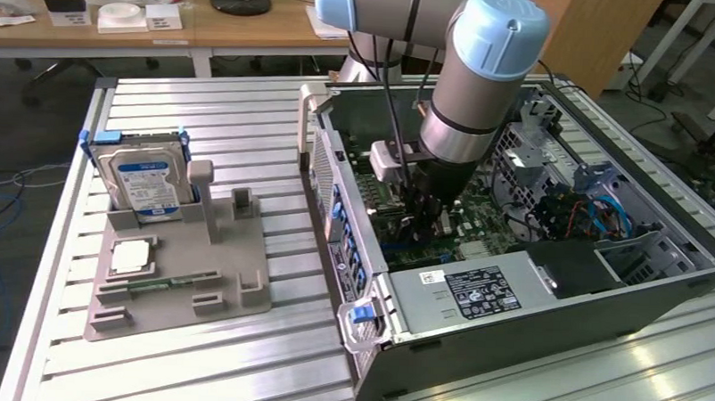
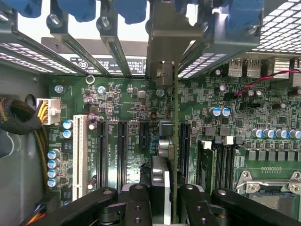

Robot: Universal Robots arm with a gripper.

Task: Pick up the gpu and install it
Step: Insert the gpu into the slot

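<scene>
Gripper nearest you, fingers clamped on gpu edge-on | gpu upright inside computer case, over motherboard slots | pickup done, you judge seating unfinished; bracket near rear openings.

Exterior view looks down from high at the open computer case; wrist view faces its motherboard closely

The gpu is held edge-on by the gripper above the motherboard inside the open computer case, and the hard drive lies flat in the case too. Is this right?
Not quite. The hard drive is not in the computer case; the exterior view shows it standing upright in the grey holder on the table. The rest holds: the gripper holds the gpu edge-on over the motherboard.
</scene>
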